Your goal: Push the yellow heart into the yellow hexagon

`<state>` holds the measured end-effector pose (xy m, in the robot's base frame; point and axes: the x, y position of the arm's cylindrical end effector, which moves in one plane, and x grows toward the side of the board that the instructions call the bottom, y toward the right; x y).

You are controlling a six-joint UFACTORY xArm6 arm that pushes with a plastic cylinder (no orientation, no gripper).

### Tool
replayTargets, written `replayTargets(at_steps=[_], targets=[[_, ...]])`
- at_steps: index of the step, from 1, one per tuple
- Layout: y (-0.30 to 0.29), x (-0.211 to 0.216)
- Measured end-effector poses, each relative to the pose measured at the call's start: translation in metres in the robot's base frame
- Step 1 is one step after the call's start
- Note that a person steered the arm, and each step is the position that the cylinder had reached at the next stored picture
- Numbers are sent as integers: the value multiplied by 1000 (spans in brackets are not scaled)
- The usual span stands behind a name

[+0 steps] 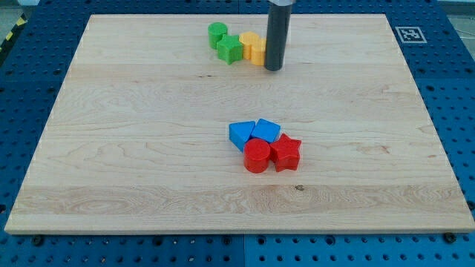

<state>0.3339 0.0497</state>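
My tip [272, 69] has no jaws and holds nothing. It touches the yellow blocks [253, 47] on its left; heart and hexagon look merged. Pushing on could shove both into the green blocks [225, 42].

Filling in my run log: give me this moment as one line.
my tip: right of yellow blocks, seemingly touching | green cylinder, green star: adjoining left | heart, hexagon: indistinguishable

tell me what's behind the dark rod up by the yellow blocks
My tip stands at the right edge of the yellow blocks, which touch the green star. The rod covers their right side, so the yellow shapes, and anything further behind it, cannot be made out.
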Motion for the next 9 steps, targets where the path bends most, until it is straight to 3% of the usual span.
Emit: replayTargets(at_steps=[2, 4, 5, 6, 9], targets=[[-14, -12], [37, 8], [44, -15], [35, -34], [-8, -34]])
